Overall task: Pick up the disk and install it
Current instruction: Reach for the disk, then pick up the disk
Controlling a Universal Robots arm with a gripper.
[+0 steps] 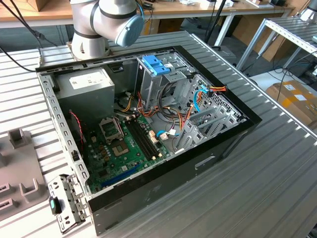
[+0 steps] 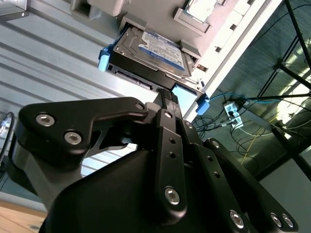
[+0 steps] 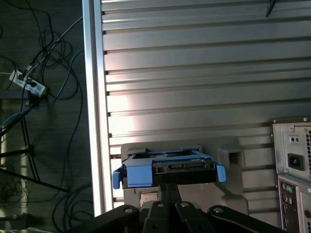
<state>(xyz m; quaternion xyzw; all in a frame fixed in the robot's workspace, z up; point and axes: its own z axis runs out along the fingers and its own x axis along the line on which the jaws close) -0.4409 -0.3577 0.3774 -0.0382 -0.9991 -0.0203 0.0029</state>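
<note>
Well, fingers [image 2: 167,99] pressed together just beside disk [image 2: 127,46] w/ blue-white label [image 2: 163,48], in grey holder [image 3: 228,160].

Print in the scene, as I see it from my console. (a) Second wrist view: the disk [image 2: 127,44] carries 1 face label [image 2: 163,48], white above and blue below; I make out rows of small print but can read no word or number. (b) Exterior view: the grey power supply box [image 1: 91,96] bears 1 white sticker [image 1: 84,79], its lines illegible to me. (c) Exterior view: the cardboard box [image 1: 299,106] beyond the table, at the exterior view's right, shows pale and orange labels, also unreadable. I can read no text in any of the 3 views.
</note>
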